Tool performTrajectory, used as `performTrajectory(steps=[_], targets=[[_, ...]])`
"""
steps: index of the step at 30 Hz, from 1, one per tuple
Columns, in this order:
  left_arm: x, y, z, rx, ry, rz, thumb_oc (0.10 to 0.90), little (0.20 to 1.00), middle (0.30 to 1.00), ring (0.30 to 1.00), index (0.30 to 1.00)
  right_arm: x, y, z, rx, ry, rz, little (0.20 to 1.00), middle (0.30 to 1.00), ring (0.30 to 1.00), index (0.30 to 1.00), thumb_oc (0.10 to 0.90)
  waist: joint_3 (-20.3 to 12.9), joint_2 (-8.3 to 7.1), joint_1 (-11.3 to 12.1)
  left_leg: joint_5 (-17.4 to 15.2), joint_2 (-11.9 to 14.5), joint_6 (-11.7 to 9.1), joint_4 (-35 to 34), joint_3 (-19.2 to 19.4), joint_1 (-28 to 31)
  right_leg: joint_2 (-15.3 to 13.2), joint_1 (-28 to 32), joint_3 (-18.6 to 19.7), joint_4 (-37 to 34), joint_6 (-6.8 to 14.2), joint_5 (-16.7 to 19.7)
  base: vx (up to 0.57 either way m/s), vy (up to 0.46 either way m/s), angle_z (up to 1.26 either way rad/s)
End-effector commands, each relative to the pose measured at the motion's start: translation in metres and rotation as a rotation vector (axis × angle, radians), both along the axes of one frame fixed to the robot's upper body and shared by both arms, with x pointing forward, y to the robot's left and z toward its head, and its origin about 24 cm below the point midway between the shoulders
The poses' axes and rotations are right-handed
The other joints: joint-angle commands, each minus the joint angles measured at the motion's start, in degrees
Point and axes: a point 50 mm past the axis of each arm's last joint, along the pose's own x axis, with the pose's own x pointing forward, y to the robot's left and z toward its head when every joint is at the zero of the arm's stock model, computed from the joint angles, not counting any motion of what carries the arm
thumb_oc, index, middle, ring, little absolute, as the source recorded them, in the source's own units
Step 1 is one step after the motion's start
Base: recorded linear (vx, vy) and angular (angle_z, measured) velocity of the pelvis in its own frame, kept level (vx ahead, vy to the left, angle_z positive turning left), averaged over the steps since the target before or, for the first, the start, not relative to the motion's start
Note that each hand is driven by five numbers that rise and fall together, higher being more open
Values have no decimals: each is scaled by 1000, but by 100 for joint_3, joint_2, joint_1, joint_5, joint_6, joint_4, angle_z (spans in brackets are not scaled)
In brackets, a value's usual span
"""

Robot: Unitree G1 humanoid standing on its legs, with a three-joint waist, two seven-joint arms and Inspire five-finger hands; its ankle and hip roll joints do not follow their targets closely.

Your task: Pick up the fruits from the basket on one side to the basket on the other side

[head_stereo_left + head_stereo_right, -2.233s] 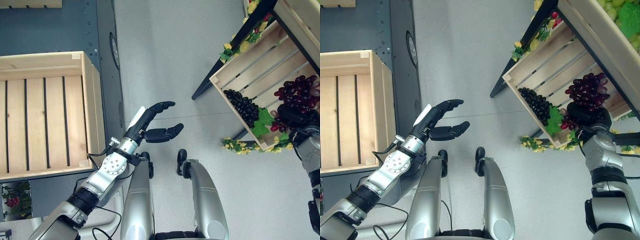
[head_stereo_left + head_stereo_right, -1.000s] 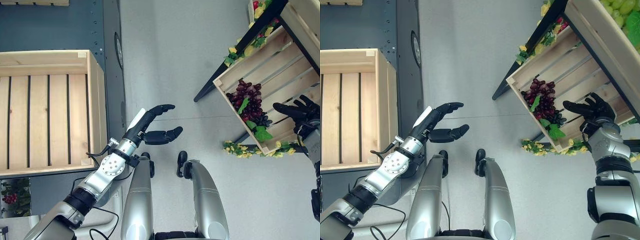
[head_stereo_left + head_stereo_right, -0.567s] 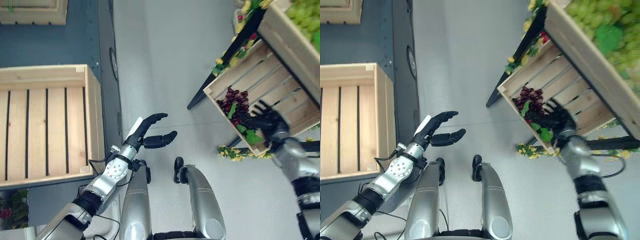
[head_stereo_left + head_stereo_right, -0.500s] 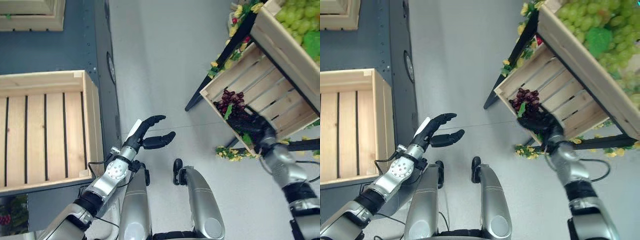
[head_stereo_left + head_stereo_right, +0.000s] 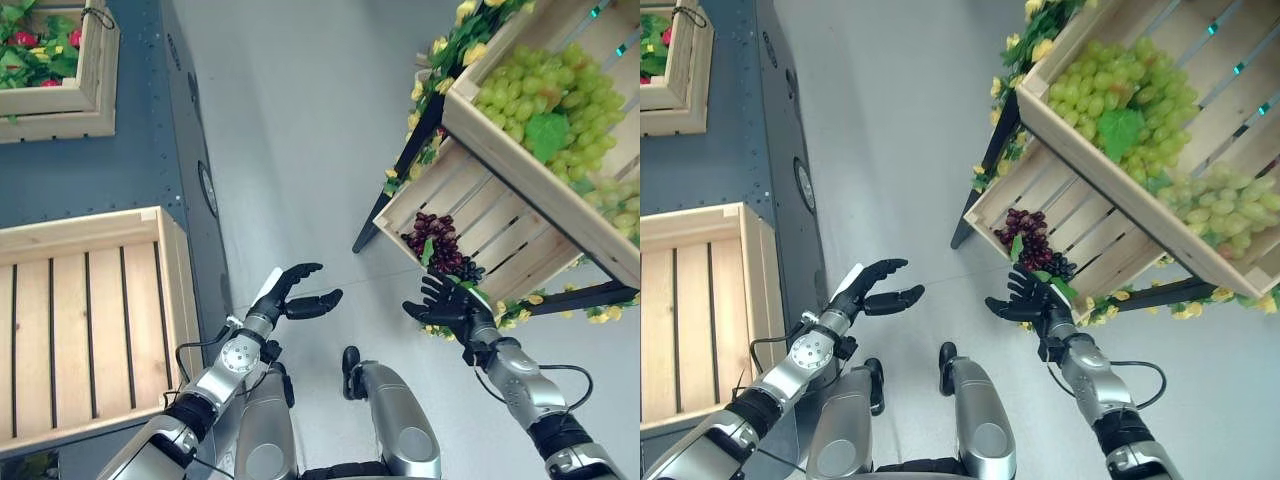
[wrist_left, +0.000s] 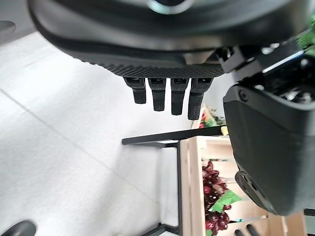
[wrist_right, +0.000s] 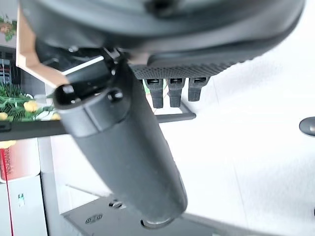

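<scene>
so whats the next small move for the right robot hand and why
Probably draw the right robot hand further back from the lower crate and leave the dark grapes there. The hand is open and holds nothing, sitting just outside the crate's front edge. The left robot hand is open too, and the slatted crate on the left has no fruit.

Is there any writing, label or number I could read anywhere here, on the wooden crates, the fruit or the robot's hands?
No readable text.
Slatted wooden crate with dark purple grapes: bare wood, no label.
Upper wooden crate of green grapes: no print.
Empty wooden crate: no print.
White box with a small green mark: too small to read.
Left hand and right hand: no marking visible.
</scene>
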Motion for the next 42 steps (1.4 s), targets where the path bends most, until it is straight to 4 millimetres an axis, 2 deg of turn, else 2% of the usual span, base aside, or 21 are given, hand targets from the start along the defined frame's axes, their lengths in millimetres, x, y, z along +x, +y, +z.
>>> performTrajectory(steps=[1,4,5,11,14,15,17,18,19,22,23,25,27,30,36,42], targets=[[-15,-28,-10,-87,-16,-68,800,900,900,900,900,1,3,9,-21,-100,53,900,900,900,900,800,-989,262,-1,-6,-308,187,-1037,410,728,128,635,-10,-425,-106,-87,99,26,-13],[-30,-29,-32,-97,66,-43,800,900,900,900,900,-17,17,-19,-11,13,89,900,900,900,900,800,-1358,318,-37,328,-398,112,-1870,363,1177,200,1076,86,-1183,-79,139,127,24,-14],[-30,-29,-32,-97,67,-43,800,900,900,900,900,-17,17,-19,-11,13,89,900,900,900,900,800,-1355,317,-37,335,-400,112,-1886,363,1191,199,1088,86,-1194,-79,144,117,20,-3],[-59,-27,-67,-51,227,-38,800,900,900,900,900,-44,36,-61,-14,194,126,900,900,900,900,800,-1820,453,-16,754,-490,48,-2931,199,1651,255,1465,198,-2048,-31,488,67,17,2],[-70,-27,-78,-36,289,-36,800,900,900,900,900,-58,43,-79,-17,283,125,900,900,900,900,800,-1947,531,9,863,-497,29,-3246,177,1783,250,1572,149,-2281,-21,563,40,27,-2],[-70,-27,-78,-36,289,-36,800,900,900,900,900,-58,43,-79,-17,283,125,900,900,900,900,800,-1947,531,9,864,-498,29,-3247,176,1784,250,1573,149,-2282,-21,564,37,34,-3],[-81,-27,-93,-20,376,-14,800,900,900,900,900,-74,47,-99,-37,382,121,900,900,900,900,800,-2070,638,50,982,-539,5,-3572,87,1883,262,1679,79,-2543,-26,633,39,36,1],[-83,-27,-95,-18,384,-14,800,900,900,900,900,-76,46,-102,-38,395,118,900,900,900,900,800,-2086,653,58,997,-548,4,-3617,66,1896,267,1699,76,-2600,-30,647,42,34,3],[-94,-28,-105,-2,438,-4,800,900,900,900,900,-87,45,-115,-33,474,91,900,900,900,900,800,-2175,723,91,1017,-582,10,-3711,-2,1935,275,1782,53,-2782,-48,683,42,33,5],[-105,-27,-114,20,495,11,800,900,900,900,900,-99,41,-125,-47,546,57,900,900,900,900,800,-2253,791,105,999,-604,40,-3700,-35,1949,266,1819,44,-2798,-66,664,43,29,4],[-116,-23,-122,23,570,56,800,900,900,900,900,-111,38,-134,-88,613,33,900,900,900,900,800,-2312,854,124,975,-621,56,-3660,-71,1958,250,1856,9,-2790,-77,629,55,23,4],[-122,-20,-127,26,613,82,800,900,900,900,900,-119,34,-139,-151,648,41,900,900,900,900,800,-2353,889,144,957,-636,66,-3650,-110,1974,240,1899,-29,-2810,-89,611,60,19,2],[-133,-17,-133,46,658,114,800,900,900,900,900,-132,26,-145,-305,702,80,900,900,900,900,800,-2428,946,184,932,-664,88,-3657,-185,2011,224,1982,-93,-2865,-101,590,57,9,4],[-139,-17,-135,53,669,107,800,900,900,900,900,-143,19,-150,-368,759,81,900,900,900,900,800,-2502,986,248,923,-694,96,-3663,-289,2015,209,2039,-174,-2896,-111,556,34,-10,8],[-135,-17,-132,31,632,99,800,900,900,900,900,-153,11,-152,-413,783,74,900,900,900,900,800,-2556,1017,355,948,-737,106,-3696,-498,2003,192,2067,-317,-2847,-117,495,2,-24,12],[-140,-22,-135,57,682,20,800,900,900,900,900,-154,4,-152,-443,788,-28,900,900,900,900,800,-2588,1021,394,955,-767,114,-3724,-622,2014,207,2104,-390,-2841,-126,451,-1,-13,18]])
